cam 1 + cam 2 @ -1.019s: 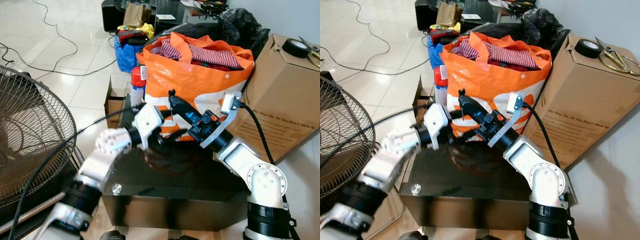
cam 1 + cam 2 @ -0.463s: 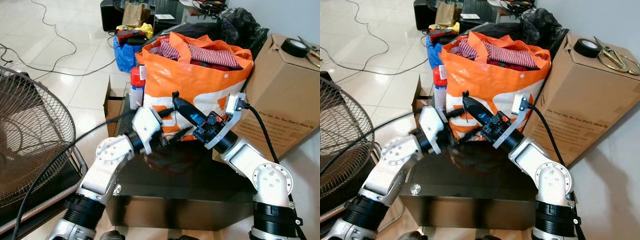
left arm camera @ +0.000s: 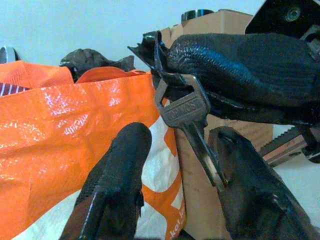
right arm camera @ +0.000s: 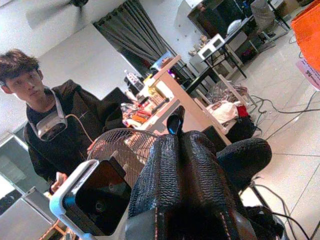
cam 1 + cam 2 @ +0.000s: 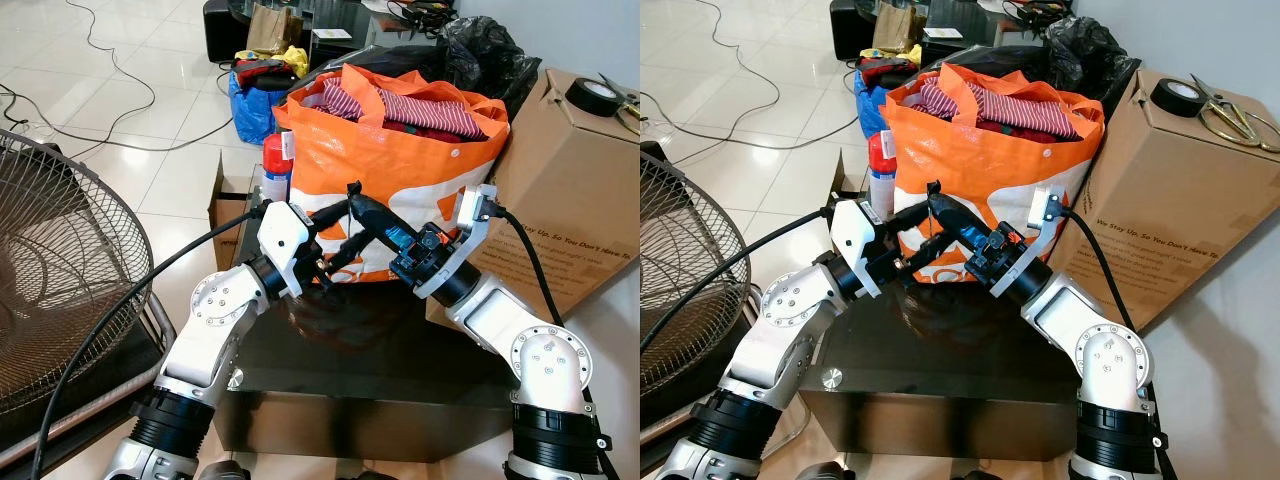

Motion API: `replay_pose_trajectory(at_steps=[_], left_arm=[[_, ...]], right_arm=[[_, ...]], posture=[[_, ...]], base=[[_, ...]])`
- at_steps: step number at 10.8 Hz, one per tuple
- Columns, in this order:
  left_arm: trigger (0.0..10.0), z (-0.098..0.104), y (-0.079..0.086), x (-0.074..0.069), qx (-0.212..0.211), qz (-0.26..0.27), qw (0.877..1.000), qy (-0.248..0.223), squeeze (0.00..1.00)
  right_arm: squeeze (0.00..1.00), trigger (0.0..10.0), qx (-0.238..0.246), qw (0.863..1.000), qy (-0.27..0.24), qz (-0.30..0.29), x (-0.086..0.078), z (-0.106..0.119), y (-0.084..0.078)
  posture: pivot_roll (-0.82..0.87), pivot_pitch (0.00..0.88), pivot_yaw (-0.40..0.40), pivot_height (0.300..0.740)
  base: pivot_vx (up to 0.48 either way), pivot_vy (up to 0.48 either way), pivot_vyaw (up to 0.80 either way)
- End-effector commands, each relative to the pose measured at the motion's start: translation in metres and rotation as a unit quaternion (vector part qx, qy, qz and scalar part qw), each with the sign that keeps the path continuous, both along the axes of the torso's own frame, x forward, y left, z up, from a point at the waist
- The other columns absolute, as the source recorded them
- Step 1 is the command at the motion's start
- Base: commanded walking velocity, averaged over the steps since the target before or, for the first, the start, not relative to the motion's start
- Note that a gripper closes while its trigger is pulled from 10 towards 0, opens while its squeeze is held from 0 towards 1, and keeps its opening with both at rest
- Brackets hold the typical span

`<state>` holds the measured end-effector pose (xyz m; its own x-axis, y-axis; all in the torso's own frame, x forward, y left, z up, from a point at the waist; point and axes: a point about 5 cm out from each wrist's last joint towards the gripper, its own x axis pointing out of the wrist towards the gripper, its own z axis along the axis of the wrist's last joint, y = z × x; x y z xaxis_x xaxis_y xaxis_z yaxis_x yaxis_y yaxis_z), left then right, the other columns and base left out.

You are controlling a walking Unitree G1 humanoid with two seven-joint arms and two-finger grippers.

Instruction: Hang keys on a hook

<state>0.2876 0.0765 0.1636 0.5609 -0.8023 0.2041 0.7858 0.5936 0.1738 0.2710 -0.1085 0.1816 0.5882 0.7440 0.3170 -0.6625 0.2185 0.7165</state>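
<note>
Right end effector (image 5: 352, 192) is clamped on the key (image 3: 192, 125) at twelve o'clock above the tabletop (image 5: 400, 360); left end effector (image 3: 175, 165), fingers apart, should close squarely on its blade.

Both silver arms are raised and bent at the elbow, the wrists turned inward so that the two grippers meet. The right gripper (image 5: 352, 192) is pressed closed, its fingers (image 3: 240, 52) clamped together on a key (image 3: 192, 125). The left gripper (image 5: 338, 258) is held just below, its fingers (image 3: 117, 175) spread apart, with the key's blade hanging between them, touching one fingertip.
</note>
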Motion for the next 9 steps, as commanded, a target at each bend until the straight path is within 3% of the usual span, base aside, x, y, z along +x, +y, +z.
replay_pose_trajectory(at_steps=[1,4,5,9], left_arm=[[0.0,0.0046,-0.006,-0.0011,0.0,-0.012,1.0,-0.005,0.0],[0.4,0.0053,-0.0063,-0.0017,0.002,-0.009,1.0,-0.01,0.0],[0.0,0.0052,-0.0069,-0.0022,0.003,-0.011,1.0,-0.011,0.0],[0.0,0.0055,-0.0073,-0.0023,0.006,-0.01,1.0,-0.014,0.0]], right_arm=[[0.0,0.0,-0.004,1.0,-0.007,0.002,0.0027,0.0031,-0.0024],[0.0,0.0,-0.006,1.0,-0.007,0.001,0.0028,0.0026,-0.0034],[0.0,0.0,-0.006,1.0,-0.007,0.001,0.003,0.0026,-0.0032],[0.0,0.0,-0.007,1.0,-0.006,0.0,0.0025,0.001,-0.0042]], posture=[[-0.02,0.0,-0.126,0.74],[-0.02,0.0,-0.127,0.74],[-0.02,0.0,-0.127,0.74],[-0.02,0.0,-0.124,0.74]], base=[[0.0,0.0,0.0],[0.0,0.0,0.0],[0.0,0.0,0.0],[0.0,0.0,0.0]])
